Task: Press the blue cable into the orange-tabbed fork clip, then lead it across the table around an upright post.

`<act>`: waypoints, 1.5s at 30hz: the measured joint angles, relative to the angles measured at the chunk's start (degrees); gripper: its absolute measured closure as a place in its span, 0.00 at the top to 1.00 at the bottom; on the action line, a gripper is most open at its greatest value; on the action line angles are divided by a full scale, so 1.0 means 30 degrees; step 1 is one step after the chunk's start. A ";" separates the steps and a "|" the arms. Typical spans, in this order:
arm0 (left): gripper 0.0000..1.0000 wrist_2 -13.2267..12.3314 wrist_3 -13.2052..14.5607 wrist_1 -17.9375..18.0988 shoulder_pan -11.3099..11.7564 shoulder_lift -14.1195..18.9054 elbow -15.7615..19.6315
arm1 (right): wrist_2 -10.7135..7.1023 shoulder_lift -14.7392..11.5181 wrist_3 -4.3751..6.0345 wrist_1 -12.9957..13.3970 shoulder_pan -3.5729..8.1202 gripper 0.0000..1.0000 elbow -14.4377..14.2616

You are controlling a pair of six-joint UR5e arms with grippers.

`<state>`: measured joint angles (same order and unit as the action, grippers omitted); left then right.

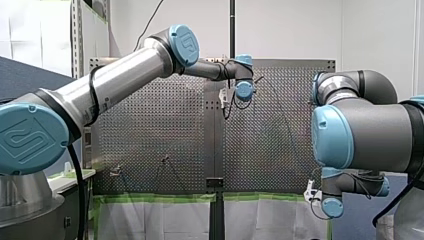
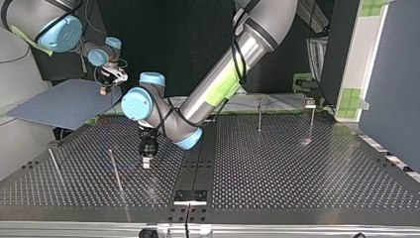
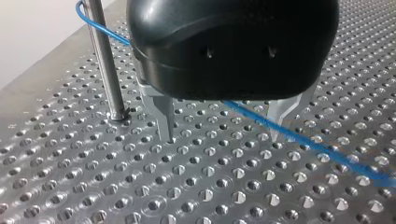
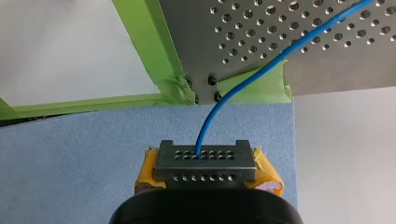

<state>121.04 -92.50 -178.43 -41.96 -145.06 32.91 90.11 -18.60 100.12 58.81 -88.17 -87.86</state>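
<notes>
A thin blue cable (image 3: 299, 138) lies low over the perforated table (image 3: 140, 186). It curves round behind an upright steel post (image 3: 105, 65) and runs on between the metal fingers of my left gripper (image 3: 219, 137). That gripper is open, tips down at the plate, gripping nothing. In the top view it (image 2: 146, 161) stands left of the middle, beside a post (image 2: 116, 173). My right gripper (image 4: 201, 156), with yellow pads (image 4: 266, 175), is shut on the cable's end (image 4: 219, 107) off the table's corner. A small orange-tabbed clip (image 2: 310, 102) sits at the top view's far right.
Several more upright posts (image 2: 259, 115) stand on the plate. A blue-grey board (image 4: 70, 154) lies under my right gripper beyond the green-taped table edge (image 4: 159, 42). A black bracket (image 2: 190, 195) sits on the centre seam near the top view's front edge.
</notes>
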 joint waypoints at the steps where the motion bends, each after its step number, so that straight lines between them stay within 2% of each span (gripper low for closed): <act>1: 0.99 0.0036 -0.0103 -0.0005 -0.0005 -0.0001 0.0017 | -0.0002 0.0001 0.0000 0.0000 -0.0003 0.00 0.0008; 14: 0.99 0.0050 -0.2153 -0.0194 0.0030 0.0509 0.0142 | -0.0032 0.0000 -0.0025 -0.0023 -0.0036 0.00 0.0028; 20: 0.99 -0.0045 -0.2956 -0.0879 0.0072 0.0625 0.0345 | -0.0036 0.0001 -0.0094 -0.0151 -0.0061 0.00 0.0143; 27: 0.99 -0.0540 -0.3183 -0.1575 0.0068 0.1206 0.1085 | -0.0058 0.0000 -0.0170 -0.0230 -0.0117 0.00 0.0174; 35: 0.99 -0.1612 -0.3509 -0.0586 0.0378 0.2403 0.2293 | -0.0226 0.0000 -0.0258 -0.0248 -0.0156 0.00 0.0213; 39: 0.99 -0.1803 -0.3736 -0.0091 0.0590 0.3017 0.2938 | -0.0234 0.0001 -0.0321 -0.0321 -0.0202 0.00 0.0212; 45: 0.99 -0.1901 -0.3844 -0.0026 0.0614 0.3441 0.3957 | -0.0237 0.0000 -0.0344 -0.0349 -0.0263 0.00 0.0221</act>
<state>115.33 -104.03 -178.51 -40.12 -134.74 44.78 89.40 -18.60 99.09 57.76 -88.96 -87.20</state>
